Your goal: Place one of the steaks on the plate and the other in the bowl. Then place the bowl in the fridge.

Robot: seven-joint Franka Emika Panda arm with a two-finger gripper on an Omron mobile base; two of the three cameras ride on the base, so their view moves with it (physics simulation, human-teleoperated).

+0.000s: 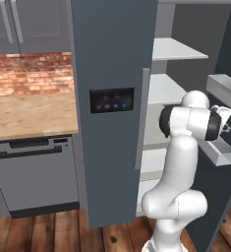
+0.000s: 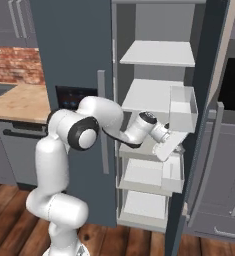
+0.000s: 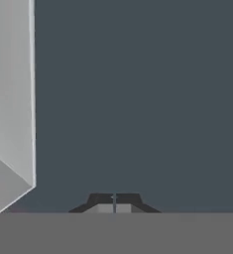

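So the gripper [image 3: 114, 201] has its fingertips pressed together on nothing, right up against the inside of the fridge [image 2: 74, 55]'s open right door, beside a door bin [image 2: 183, 107].

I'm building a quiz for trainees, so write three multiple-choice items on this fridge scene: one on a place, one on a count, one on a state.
1. Where is the dishwasher?
A. Under the wooden counter, left of the fridge
B. Inside the fridge
C. Right of the fridge

2. How many blue lights glow on the fridge's black panel?
A. One
B. Three
C. Six

3. What state is the fridge's right door in?
A. Shut
B. Swung open
C. Removed

Answers: 1 A, it sits below the counter beside the fridge. 2 B, three blue dots follow a reddish one. 3 B, the white shelves show, and the gripper, fingertips together, is at the door's inner side.
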